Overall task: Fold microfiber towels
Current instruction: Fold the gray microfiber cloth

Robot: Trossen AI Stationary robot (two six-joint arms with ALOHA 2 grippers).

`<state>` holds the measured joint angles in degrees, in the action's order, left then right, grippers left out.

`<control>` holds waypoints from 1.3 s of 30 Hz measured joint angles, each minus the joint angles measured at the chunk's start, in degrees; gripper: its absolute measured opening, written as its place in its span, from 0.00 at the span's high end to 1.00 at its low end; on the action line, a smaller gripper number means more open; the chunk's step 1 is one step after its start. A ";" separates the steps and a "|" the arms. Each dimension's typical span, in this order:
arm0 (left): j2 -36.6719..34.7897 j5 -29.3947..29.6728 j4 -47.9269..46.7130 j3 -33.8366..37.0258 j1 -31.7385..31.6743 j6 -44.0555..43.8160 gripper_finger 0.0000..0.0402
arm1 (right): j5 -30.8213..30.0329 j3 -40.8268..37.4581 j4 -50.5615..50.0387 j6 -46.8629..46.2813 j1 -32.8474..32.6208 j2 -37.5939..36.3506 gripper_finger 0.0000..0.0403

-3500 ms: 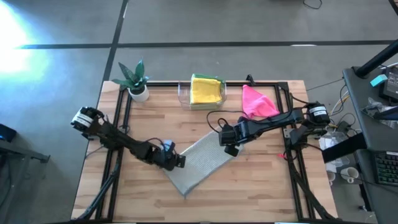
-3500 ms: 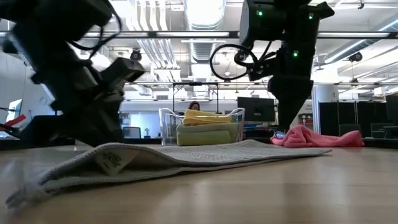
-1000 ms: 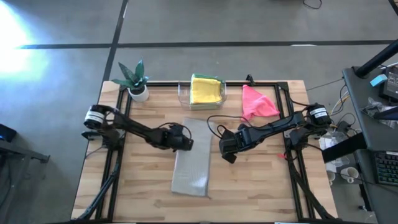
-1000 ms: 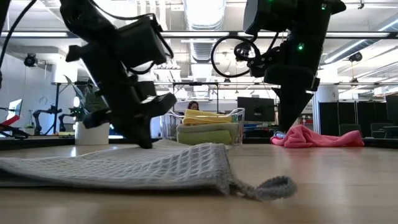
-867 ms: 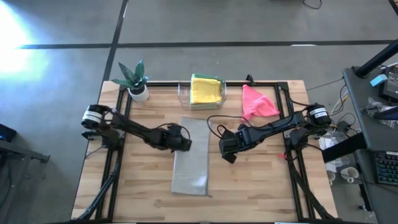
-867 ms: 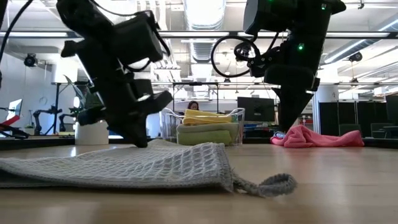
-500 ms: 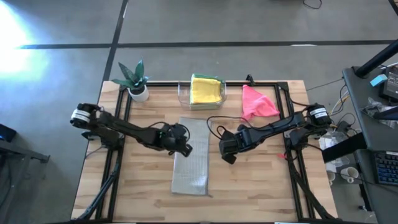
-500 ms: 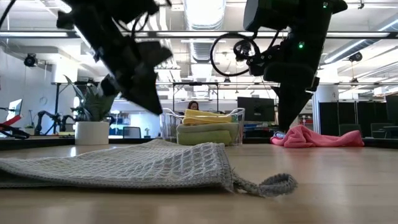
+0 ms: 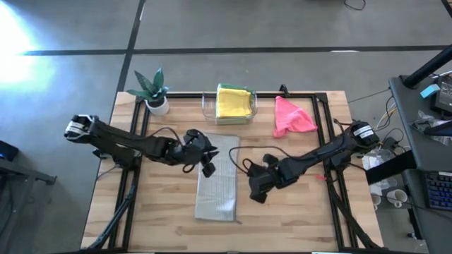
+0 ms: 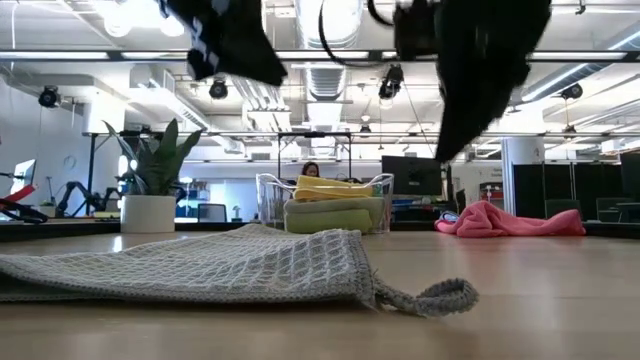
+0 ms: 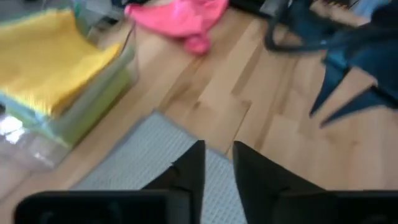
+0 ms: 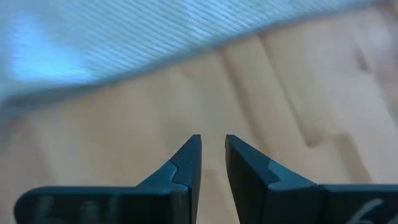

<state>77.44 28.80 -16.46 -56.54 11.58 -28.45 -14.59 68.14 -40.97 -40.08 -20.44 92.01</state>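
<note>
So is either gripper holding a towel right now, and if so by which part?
Nothing is held. The left gripper and right gripper each show an empty gap between their fingers, and the grey towel lies flat on the table.

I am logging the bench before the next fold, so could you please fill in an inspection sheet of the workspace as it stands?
Surface: wooden table, dark frame rails along its edges.
Job's things: grey towel lying folded as a long strip mid-table; pink towel crumpled at the far right; yellow towel folded on top of a stack in the clear tray.
Clutter: potted plant at the far left corner.
End effectors: left end effector at the grey towel's far left corner, slightly open, empty; right end effector beside the strip's right edge, slightly open, empty.
Cables: black loops by the right arm.
Surroundings: desk with equipment right of the table.
</note>
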 joint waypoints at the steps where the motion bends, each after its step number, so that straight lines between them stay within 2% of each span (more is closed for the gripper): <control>1: -0.65 -0.02 -0.05 -0.35 0.25 0.48 0.81 | 0.00 0.77 0.82 0.00 -0.84 0.00 0.84; 4: -2.83 -1.42 -0.92 -1.50 1.16 0.75 0.71 | 0.00 2.89 4.75 0.12 -3.26 0.00 0.84; 7: -5.13 -8.24 -1.58 -2.72 2.34 4.46 0.64 | 0.01 5.10 8.02 0.56 -5.63 0.00 0.84; 10: -6.46 -16.01 -2.01 -3.43 5.22 10.43 0.62 | -0.01 7.35 10.46 2.45 -8.05 0.00 0.84; 13: -6.76 -17.40 -2.18 -3.24 10.17 15.45 0.62 | 0.00 9.56 10.83 3.20 -10.07 0.00 0.84; 18: -4.41 -15.36 -6.48 -2.90 19.16 17.04 0.62 | -0.52 11.36 16.13 3.05 -12.55 1.28 0.78; 25: 1.82 -9.61 -9.72 -2.74 28.75 16.86 0.62 | -0.48 15.22 19.39 4.65 -13.93 7.36 0.61; 31: 10.32 -9.22 -9.79 -2.02 32.62 16.86 0.62 | -0.59 21.72 19.34 14.38 -14.32 14.75 0.49; 39: 18.40 -9.13 -4.99 -2.00 33.55 15.29 0.62 | -0.48 31.06 14.13 20.94 -14.45 25.55 0.46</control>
<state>95.83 19.66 -21.44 -58.54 45.12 -13.17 -15.07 99.20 -26.83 -19.14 -34.89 117.56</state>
